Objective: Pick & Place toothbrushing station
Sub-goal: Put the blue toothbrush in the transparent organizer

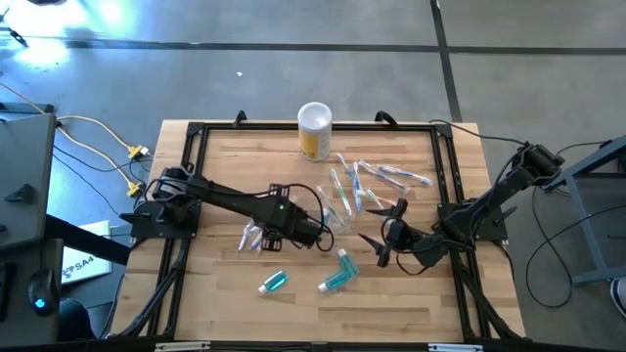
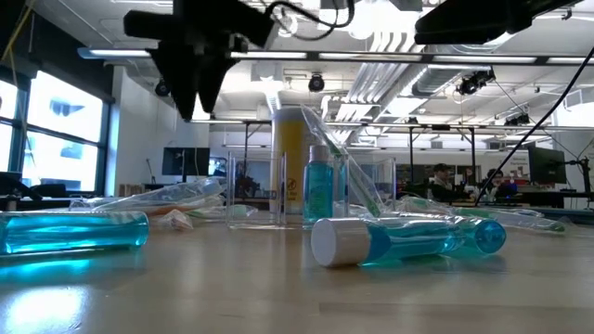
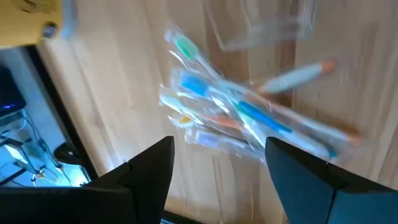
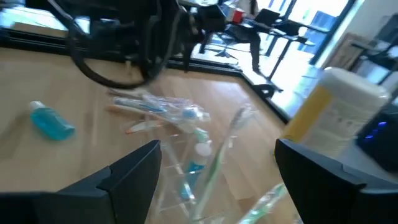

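Note:
Several slim wrapped toothbrushes lie loose on the table's far right; another small bunch lies beside the left arm. A clear cup stands mid-table with a teal tube and a toothbrush leaning in it. Three teal toothpaste tubes with white caps lie on their sides near the front. My left gripper is open and empty just left of the cup; its wrist view shows the wrapped brushes ahead. My right gripper is wide open and empty, right of the cup.
A yellow canister with a white lid stands at the table's far edge. A black frame runs around the wooden tabletop. Bare wood lies along the near edge in front of the tubes.

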Robot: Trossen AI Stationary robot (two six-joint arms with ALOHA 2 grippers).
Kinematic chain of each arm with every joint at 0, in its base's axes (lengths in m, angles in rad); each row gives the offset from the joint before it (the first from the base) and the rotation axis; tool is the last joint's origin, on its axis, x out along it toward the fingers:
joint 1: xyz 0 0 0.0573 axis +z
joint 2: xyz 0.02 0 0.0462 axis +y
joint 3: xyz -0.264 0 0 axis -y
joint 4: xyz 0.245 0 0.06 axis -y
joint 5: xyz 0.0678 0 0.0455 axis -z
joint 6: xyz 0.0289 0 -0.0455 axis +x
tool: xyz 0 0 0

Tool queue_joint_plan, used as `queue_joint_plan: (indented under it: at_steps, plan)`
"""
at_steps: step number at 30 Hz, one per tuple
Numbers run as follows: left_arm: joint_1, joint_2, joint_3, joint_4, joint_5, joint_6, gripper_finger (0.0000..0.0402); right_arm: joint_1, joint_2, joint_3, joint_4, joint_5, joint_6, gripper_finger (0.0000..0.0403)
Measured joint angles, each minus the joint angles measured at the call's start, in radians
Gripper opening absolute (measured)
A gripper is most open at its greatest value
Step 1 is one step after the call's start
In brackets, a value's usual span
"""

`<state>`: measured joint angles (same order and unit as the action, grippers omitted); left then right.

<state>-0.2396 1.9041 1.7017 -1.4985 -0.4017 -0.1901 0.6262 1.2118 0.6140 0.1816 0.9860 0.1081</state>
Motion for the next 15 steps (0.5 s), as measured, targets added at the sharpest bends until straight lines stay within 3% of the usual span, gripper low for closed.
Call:
queue_joint_plan:
  at_steps: [8,15]
  plan:
    - [0.087,-0.046,-0.138,0.097,0.006,-0.070,0.0244,0.000,0.000,0.000,-0.024,-0.026,0.025,0.0307]
    - [0.132,-0.224,-0.363,0.386,0.157,-0.081,0.0244,-0.001,0.000,0.000,-0.071,-0.024,0.056,0.0307]
